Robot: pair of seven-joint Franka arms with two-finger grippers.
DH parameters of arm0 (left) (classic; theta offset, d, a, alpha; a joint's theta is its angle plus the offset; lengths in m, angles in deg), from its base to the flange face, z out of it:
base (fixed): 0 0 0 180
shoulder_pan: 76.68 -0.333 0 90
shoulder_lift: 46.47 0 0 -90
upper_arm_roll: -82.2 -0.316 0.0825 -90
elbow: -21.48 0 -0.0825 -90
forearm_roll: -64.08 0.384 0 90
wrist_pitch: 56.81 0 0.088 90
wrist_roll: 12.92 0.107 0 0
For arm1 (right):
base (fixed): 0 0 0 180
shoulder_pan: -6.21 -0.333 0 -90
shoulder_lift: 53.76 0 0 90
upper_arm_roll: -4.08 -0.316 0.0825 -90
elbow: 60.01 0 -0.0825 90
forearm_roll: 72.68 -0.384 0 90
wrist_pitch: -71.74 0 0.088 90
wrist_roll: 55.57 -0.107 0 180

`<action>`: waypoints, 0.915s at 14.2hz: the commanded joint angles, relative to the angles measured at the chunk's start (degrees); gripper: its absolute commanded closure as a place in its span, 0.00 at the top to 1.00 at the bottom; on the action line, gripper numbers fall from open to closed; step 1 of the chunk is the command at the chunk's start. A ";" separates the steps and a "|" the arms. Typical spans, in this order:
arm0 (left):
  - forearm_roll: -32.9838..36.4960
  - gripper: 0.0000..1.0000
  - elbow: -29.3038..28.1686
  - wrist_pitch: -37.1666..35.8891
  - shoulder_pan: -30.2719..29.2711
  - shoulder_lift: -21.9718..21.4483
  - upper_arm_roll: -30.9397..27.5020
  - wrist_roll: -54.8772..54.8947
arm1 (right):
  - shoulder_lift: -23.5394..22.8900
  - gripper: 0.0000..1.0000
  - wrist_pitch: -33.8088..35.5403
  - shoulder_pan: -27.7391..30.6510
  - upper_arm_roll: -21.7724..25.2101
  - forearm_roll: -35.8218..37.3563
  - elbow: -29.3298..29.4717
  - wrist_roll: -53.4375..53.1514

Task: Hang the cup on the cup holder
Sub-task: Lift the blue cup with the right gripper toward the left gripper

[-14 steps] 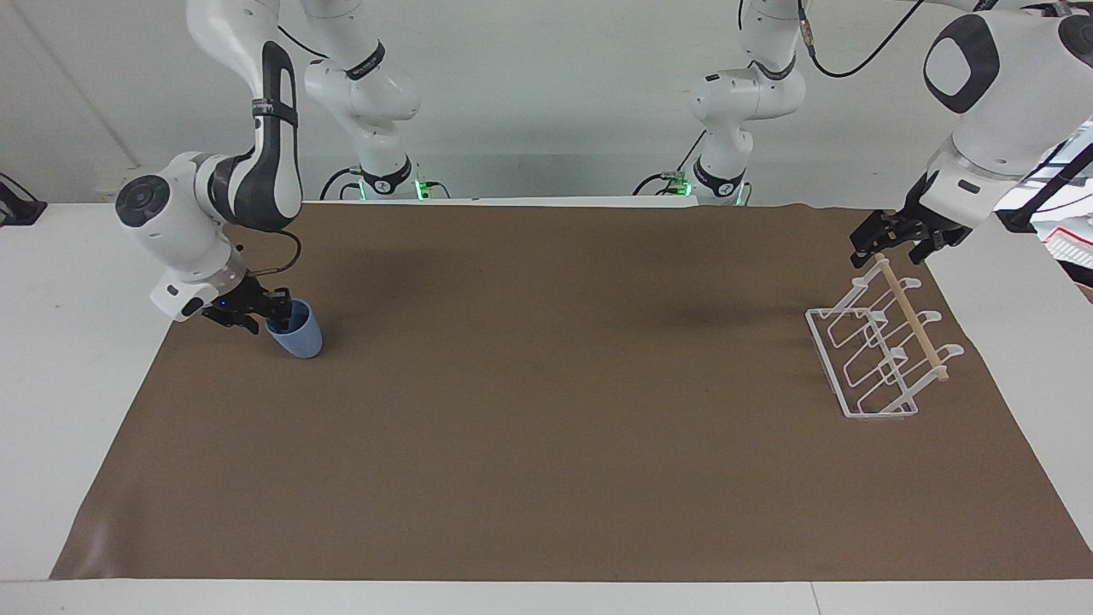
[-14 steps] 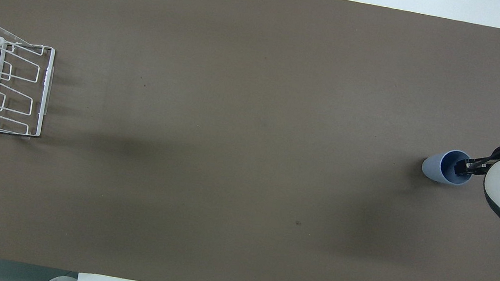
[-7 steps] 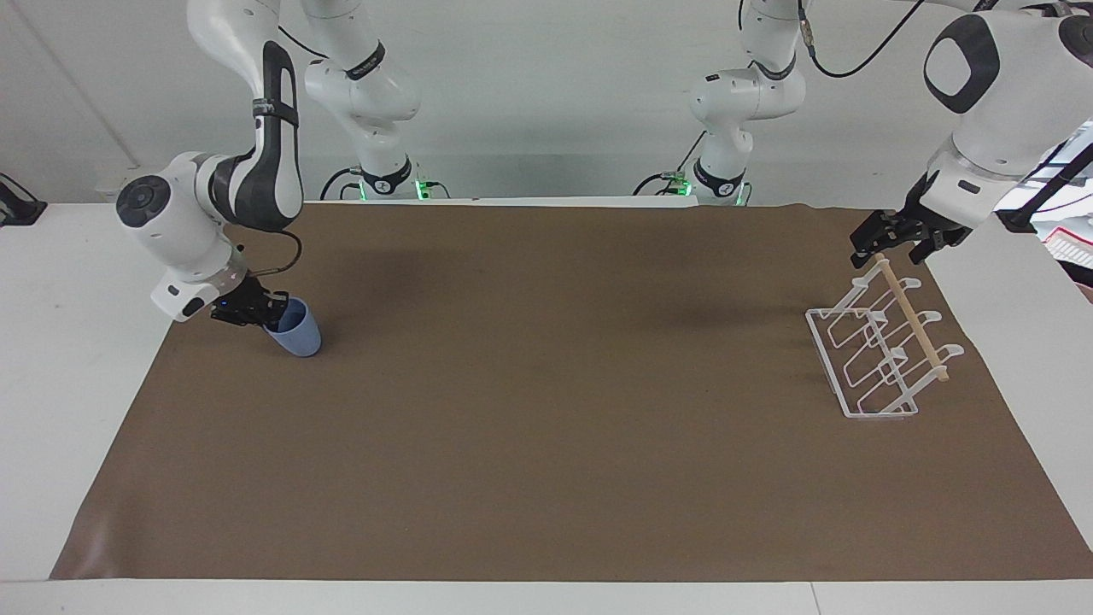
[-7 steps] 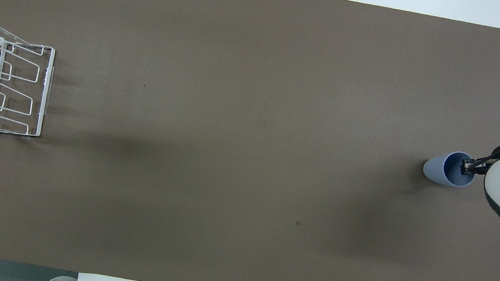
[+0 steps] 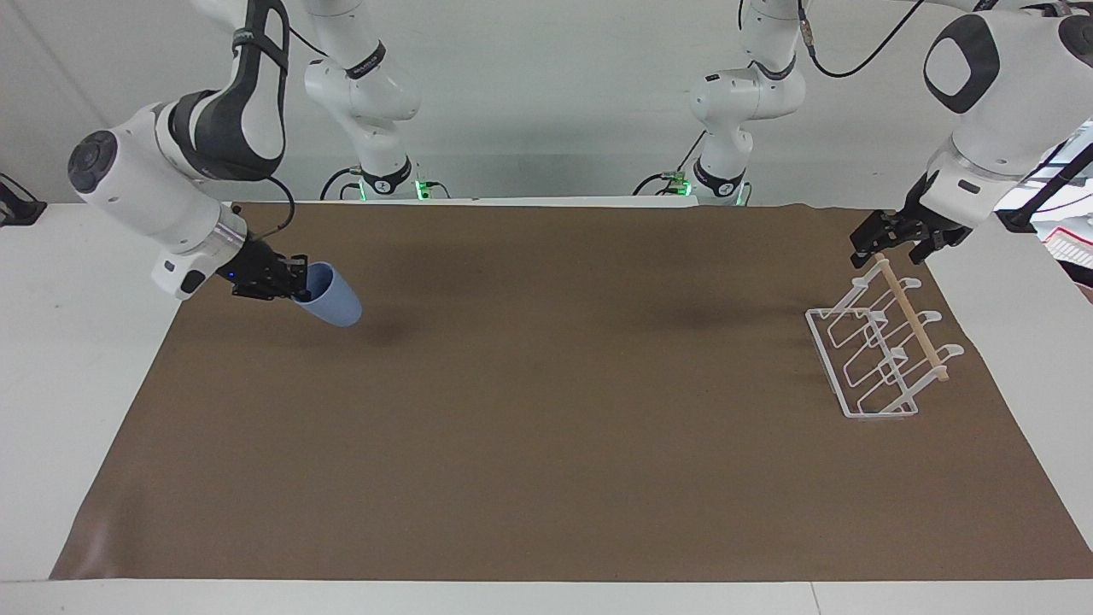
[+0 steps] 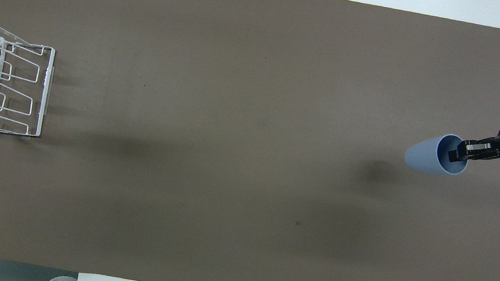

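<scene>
Right pincer (image 5: 297, 284) is clamped on the rim of the cup (image 5: 333, 299), which hangs tilted over the counter's right-arm end. Carry it level, base leading, to the cup holder (image 5: 879, 354) at the left-arm edge, where the open left pincer (image 5: 888, 243) waits over its rod.

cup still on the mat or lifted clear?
Apart. Facing view: the cup hangs tilted in the right gripper, its shadow separate on the mat.
</scene>
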 commanded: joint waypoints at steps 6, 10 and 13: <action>0.93 1.00 -0.57 -3.15 -0.98 -0.73 -0.17 0.78 | 0.50 0.00 -4.20 -9.77 -5.21 -26.97 -2.65 -15.33; 0.93 1.00 -0.66 -3.15 -1.24 -1.17 -0.26 0.43 | 0.50 0.00 -11.85 -16.27 -5.21 -38.50 -5.38 -16.21; 0.32 1.00 -3.11 -2.19 -0.37 -2.22 0.18 -7.70 | 0.68 0.00 -16.95 -20.40 -5.21 -43.87 -6.44 -19.01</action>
